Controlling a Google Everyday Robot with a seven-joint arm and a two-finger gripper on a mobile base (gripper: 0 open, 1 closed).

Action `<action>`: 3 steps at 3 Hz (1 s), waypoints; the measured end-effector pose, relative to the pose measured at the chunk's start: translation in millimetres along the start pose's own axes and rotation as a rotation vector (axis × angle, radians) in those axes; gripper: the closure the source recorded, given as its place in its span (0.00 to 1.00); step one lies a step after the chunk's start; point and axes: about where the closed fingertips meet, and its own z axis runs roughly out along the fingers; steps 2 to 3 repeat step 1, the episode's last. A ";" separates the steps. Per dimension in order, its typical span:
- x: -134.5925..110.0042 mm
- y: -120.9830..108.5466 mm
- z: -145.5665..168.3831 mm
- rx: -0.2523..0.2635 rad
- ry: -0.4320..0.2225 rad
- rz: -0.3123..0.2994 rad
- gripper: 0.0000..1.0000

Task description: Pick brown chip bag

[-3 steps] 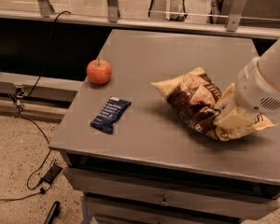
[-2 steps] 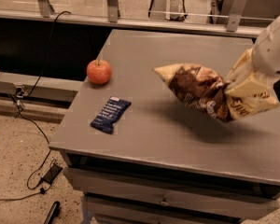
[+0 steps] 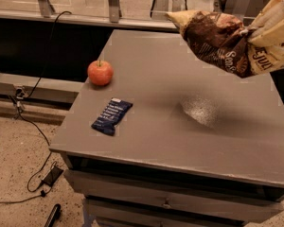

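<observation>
At the far left of the frame, a speckled stone floor [image 3: 9, 145] is seen, with a small dark flat device [image 3: 52, 175] lying on it just beside the table's lower left corner. Most of the picture is filled by a grey flat-topped table [image 3: 146, 150], under whose front edge a grey drawer front [image 3: 180, 200] is shown.

A round red apple [image 3: 100, 73] is set upright at the left edge of the tabletop, stem up. A small dark blue bar wrapper [image 3: 111, 116] is laid flat at a slant below it and slightly to the right, near the front left corner. It is apart from the apple and touches nothing else. Right of centre, a pale glossy patch [image 3: 199, 110] is caught on the bare surface.

In the upper right of the frame, the large crinkly brown chip bag [image 3: 217, 41] is held in the air, well clear of the tabletop. Its pale yellow pointed end is turned toward top centre. Its dark brown middle is marked with white lettering, and its other pale yellow end is cut off by the right edge.

The two-finger gripper [image 3: 251, 32] is seen reaching in from the upper right corner, clamped on the bag where brown meets yellow. One pale ribbed finger [image 3: 274, 13] is pressed across the front, and the other is hidden behind the foil.
</observation>
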 end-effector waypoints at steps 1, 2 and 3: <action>-0.3 0.1 -0.1 0.000 0.000 0.000 1.00; -0.3 0.1 -0.1 0.000 0.000 0.000 1.00; -0.3 0.1 -0.1 0.000 0.000 0.000 1.00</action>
